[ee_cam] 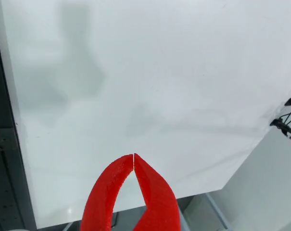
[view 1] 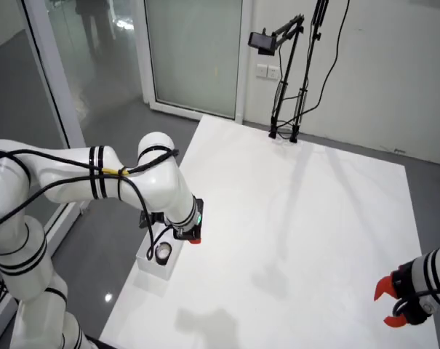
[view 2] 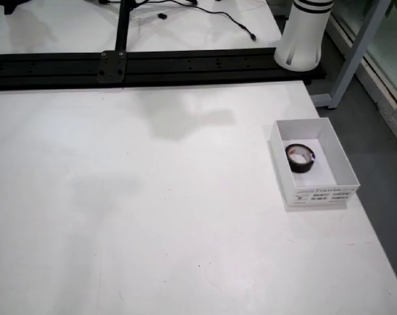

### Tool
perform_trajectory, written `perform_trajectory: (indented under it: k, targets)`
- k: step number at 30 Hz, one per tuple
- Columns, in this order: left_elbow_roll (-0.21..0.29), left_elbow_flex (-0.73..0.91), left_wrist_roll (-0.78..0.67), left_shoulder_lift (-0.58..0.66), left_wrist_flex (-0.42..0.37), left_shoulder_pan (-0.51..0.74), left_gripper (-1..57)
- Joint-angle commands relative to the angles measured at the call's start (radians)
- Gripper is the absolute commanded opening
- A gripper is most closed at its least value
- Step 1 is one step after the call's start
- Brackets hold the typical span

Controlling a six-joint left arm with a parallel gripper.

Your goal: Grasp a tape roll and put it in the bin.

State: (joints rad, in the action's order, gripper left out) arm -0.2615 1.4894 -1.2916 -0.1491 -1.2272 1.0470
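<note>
View that rides on the gripper: red gripper (ee_cam: 133,155) nearest the lens, its two curved fingers (ee_cam: 107,192) meeting at the tips, jaws closed with nothing between them; beyond the tips only bare white table (ee_cam: 159,72) with soft grey shadows; dark frame along the left edge; black stand legs (ee_cam: 289,120) at the far right.

View from the side: white arm (view 1: 96,178) bent over the table's left edge, its red-tipped end (view 1: 193,237) hanging just above the white bin (view 1: 158,260); tape roll (view 1: 162,252) a dark ring lying in the bin, below and a little left of the jaws, not held; second arm with red gripper at the lower right corner, well apart; black stand with a camera (view 1: 263,41) at the far edge.

View from above: bin (view 2: 342,167) near the table's right edge; black tape roll (view 2: 300,158) flat inside it, toward the bin's left wall; printed label on the bin's near side; black rail (view 2: 152,65) and white arm base (view 2: 304,36) beyond.
</note>
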Motion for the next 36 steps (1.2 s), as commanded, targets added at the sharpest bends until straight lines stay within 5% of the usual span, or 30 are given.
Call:
perform_trajectory:
  k: [1,16,36]
  targets:
    - [-0.001,0.000,0.000,-0.001,0.000,0.041,-0.4]
    - [0.002,0.000,0.000,-0.003,0.000,0.148,-0.4]
    - [-0.001,0.000,0.000,-0.001,0.000,-0.018,-0.4]
